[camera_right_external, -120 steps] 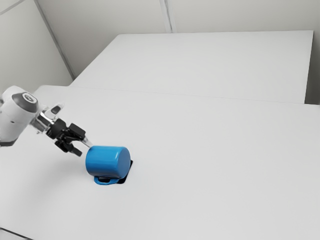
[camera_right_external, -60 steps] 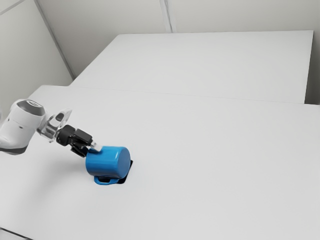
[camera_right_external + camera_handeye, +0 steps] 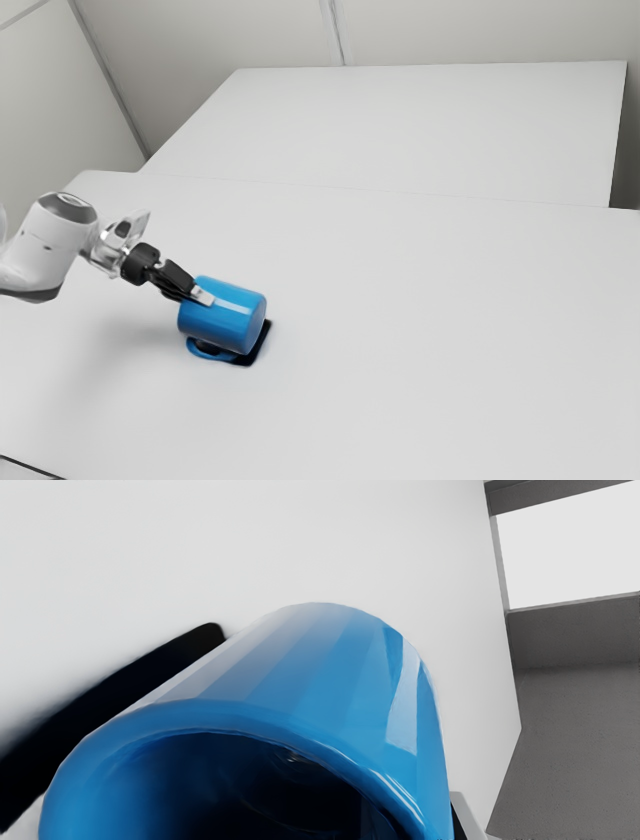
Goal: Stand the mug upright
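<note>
- You have the black two-finger gripper (image 3: 203, 298) right at the blue cylindrical mug (image 3: 228, 318), by its mouth end; whether the jaws are spread, closed together or pinching the mug's wall, you can't tell from here.
- The mug is on its side, not upright. Your wrist view looks in past its thick rounded rim (image 3: 200, 712) to a dark interior (image 3: 215, 785), so the mouth faces your gripper.
- Its closed base (image 3: 257, 325) points to the exterior view's right. Compared with half a second ago, you've got the mug slanting, mouth end higher in that view than the base; you can't be sure it is off the table.
- The blue loop handle (image 3: 212, 354) sits low, on the mug's underside.
- A black patch (image 3: 262, 342) shows beneath the mug and past its base.
- Behind the gripper, your white and grey robot arm (image 3: 48, 245) comes in from the exterior view's left.
- All around the mug you have the plain white tabletop (image 3: 420, 320).
- Farther out, your wrist view takes in a rough grey surface (image 3: 580, 740) past the table edge and a bright white panel (image 3: 570, 550).
</note>
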{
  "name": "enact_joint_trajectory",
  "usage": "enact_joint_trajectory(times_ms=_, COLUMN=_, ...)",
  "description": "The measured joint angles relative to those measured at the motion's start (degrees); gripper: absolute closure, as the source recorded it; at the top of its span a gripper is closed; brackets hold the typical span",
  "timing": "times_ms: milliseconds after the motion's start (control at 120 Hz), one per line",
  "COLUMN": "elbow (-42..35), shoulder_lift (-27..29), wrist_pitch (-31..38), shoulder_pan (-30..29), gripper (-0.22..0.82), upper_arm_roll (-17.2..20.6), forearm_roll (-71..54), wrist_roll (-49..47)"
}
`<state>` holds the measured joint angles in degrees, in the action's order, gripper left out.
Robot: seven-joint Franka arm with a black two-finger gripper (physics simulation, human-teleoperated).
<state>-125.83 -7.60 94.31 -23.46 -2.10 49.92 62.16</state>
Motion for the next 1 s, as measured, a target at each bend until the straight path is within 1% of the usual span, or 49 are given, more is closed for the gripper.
enact_joint_trajectory(times_ms=67, elbow=0.1, shoulder_lift=0.19, wrist_pitch=-0.06, shoulder_pan=0.13, gripper=0.68, upper_arm_roll=0.45, forearm_roll=0.16, wrist_roll=0.5)
enact_joint_trajectory(times_ms=100, elbow=0.15, shoulder_lift=0.5, wrist_pitch=-0.04, shoulder_pan=0.12, gripper=0.7, upper_arm_roll=0.82, forearm_roll=0.22, wrist_roll=0.71)
enact_joint_trajectory(times_ms=200, elbow=0.32, shoulder_lift=2.67, wrist_pitch=0.88, shoulder_pan=0.09, gripper=0.72, upper_arm_roll=2.89, forearm_roll=-0.25, wrist_roll=1.1)
enact_joint_trajectory(times_ms=292, elbow=0.58, shoulder_lift=4.95, wrist_pitch=2.35, shoulder_pan=0.0, gripper=0.72, upper_arm_roll=5.23, forearm_roll=-1.66, wrist_roll=1.3)
enact_joint_trajectory(times_ms=358, elbow=1.01, shoulder_lift=6.24, wrist_pitch=4.07, shoulder_pan=-0.6, gripper=0.72, upper_arm_roll=7.78, forearm_roll=-4.1, wrist_roll=1.18)
enact_joint_trajectory(times_ms=458, elbow=1.74, shoulder_lift=7.38, wrist_pitch=8.26, shoulder_pan=-1.64, gripper=0.72, upper_arm_roll=12.2, forearm_roll=-10.36, wrist_roll=0.52)
enact_joint_trajectory(times_ms=558, elbow=1.87, shoulder_lift=8.16, wrist_pitch=14.13, shoulder_pan=-2.71, gripper=0.72, upper_arm_roll=16.84, forearm_roll=-18.79, wrist_roll=-1.07)
enact_joint_trajectory(times_ms=742, elbow=1.27, shoulder_lift=9.72, wrist_pitch=23.24, shoulder_pan=-2.4, gripper=0.72, upper_arm_roll=23.45, forearm_roll=-33.08, wrist_roll=-5.89)
enact_joint_trajectory(times_ms=875, elbow=0.6, shoulder_lift=10.21, wrist_pitch=26.95, shoulder_pan=0.87, gripper=0.72, upper_arm_roll=26.22, forearm_roll=-40.09, wrist_roll=-10.46)
enact_joint_trajectory(times_ms=1000, elbow=-0.74, shoulder_lift=11.03, wrist_pitch=29.31, shoulder_pan=2.17, gripper=0.71, upper_arm_roll=27.38, forearm_roll=-43.37, wrist_roll=-14.67)
